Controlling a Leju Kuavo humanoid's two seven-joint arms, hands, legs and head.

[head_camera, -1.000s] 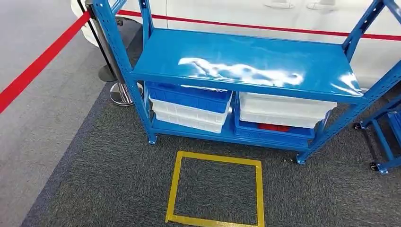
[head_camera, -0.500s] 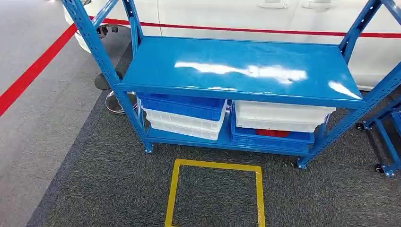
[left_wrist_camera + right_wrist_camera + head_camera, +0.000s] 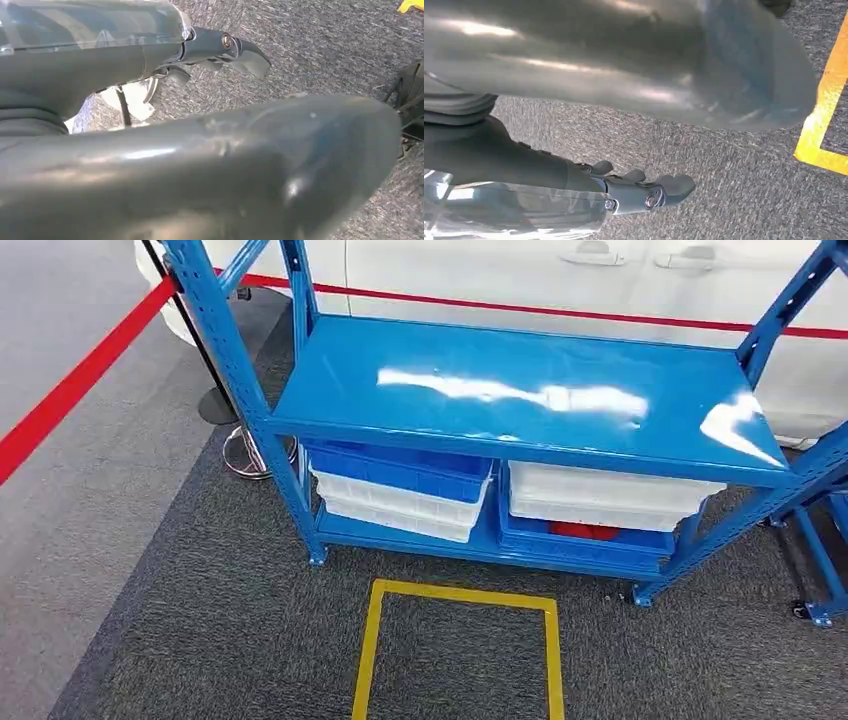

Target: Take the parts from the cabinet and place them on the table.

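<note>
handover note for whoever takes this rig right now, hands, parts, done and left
Left hand: holds nothing, hangs over the carpet.
Right hand: holds nothing, hangs near the yellow floor square.
Cabinet: top shelf bare; blue and white bins stacked on the bottom shelf, something red in the right blue bin.
Done: no part taken yet.
Left: reach the bins, take the parts, carry them to the table.

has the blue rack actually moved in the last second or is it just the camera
No. The blue rack keeps its place against the yellow floor square and the carpet; the whole head view shifted together, so the camera moved.
</note>
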